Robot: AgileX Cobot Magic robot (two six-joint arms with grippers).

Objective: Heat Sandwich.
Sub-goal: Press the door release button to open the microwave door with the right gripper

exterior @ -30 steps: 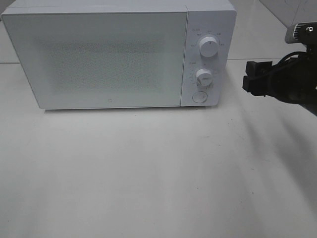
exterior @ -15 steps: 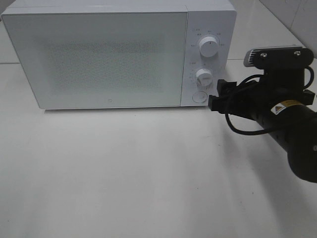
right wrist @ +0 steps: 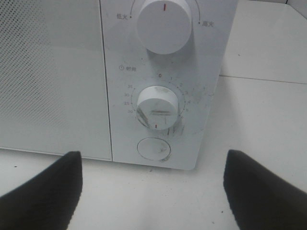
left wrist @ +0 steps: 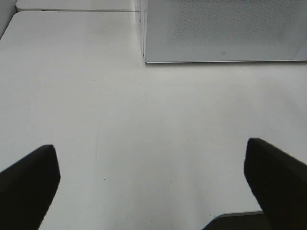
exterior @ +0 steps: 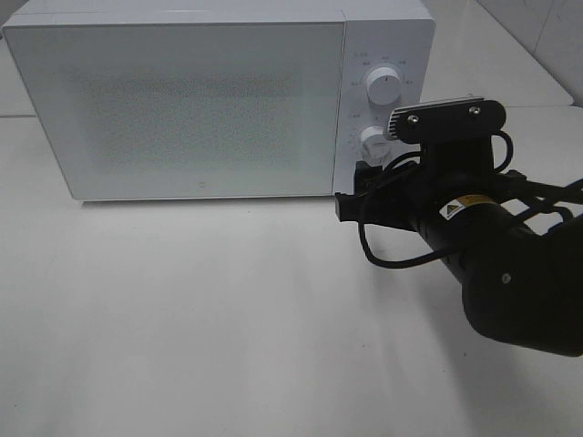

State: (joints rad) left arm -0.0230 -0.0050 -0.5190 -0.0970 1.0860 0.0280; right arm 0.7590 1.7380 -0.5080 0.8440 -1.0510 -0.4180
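Presently my right gripper (exterior: 351, 193) stood spread and empty just before the microwave (exterior: 219, 100), lined up with its round door button (right wrist: 153, 149). Left gripper (left wrist: 153, 187) rested wide apart over bare table (left wrist: 120, 124). Sandwich not visible; door shut, possibly inside.

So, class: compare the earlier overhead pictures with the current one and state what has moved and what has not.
The right arm swung in from the right edge toward the microwave's control panel; its open, empty hand now sits by the round button. The microwave stayed put, door closed.
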